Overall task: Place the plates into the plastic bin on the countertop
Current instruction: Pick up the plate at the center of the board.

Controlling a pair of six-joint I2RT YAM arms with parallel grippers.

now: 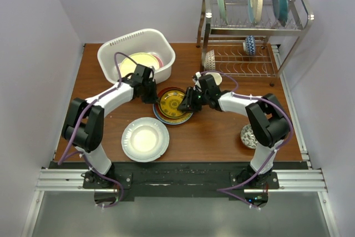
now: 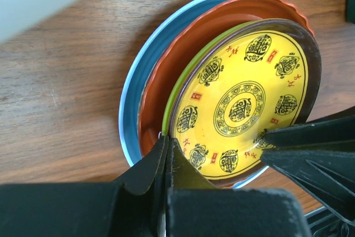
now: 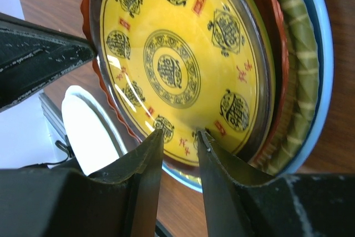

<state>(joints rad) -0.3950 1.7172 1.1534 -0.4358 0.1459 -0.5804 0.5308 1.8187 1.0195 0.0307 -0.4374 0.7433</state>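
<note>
Top external view showed the bin [image 1: 136, 45] at the back left of the countertop [image 1: 222, 131], with a couple of plates [image 1: 138, 64] lying in it. Just in front of it the left gripper [image 1: 148, 91] was closed tight at the left rim of the yellow plate [image 1: 175, 104] — whether the rim was actually nipped between the fingers, I could not tell. That plate topped a stack [image 2: 166, 65] at mid-table; a white plate [image 1: 145, 139] lay apart, nearer the arms. On the stack's right the right gripper [image 1: 192, 99] stood with jaws apart, the yellow plate's rim showing in the gap, not clamped. Three more plates stood upright in the rack [image 1: 288, 23] at the back right. Glazed, stiff and breakable, the yellow plate would likely be slippery and fairly heavy for a pinch — best taken by its raised rim, gripped deep, and kept from knocking those below.
</note>
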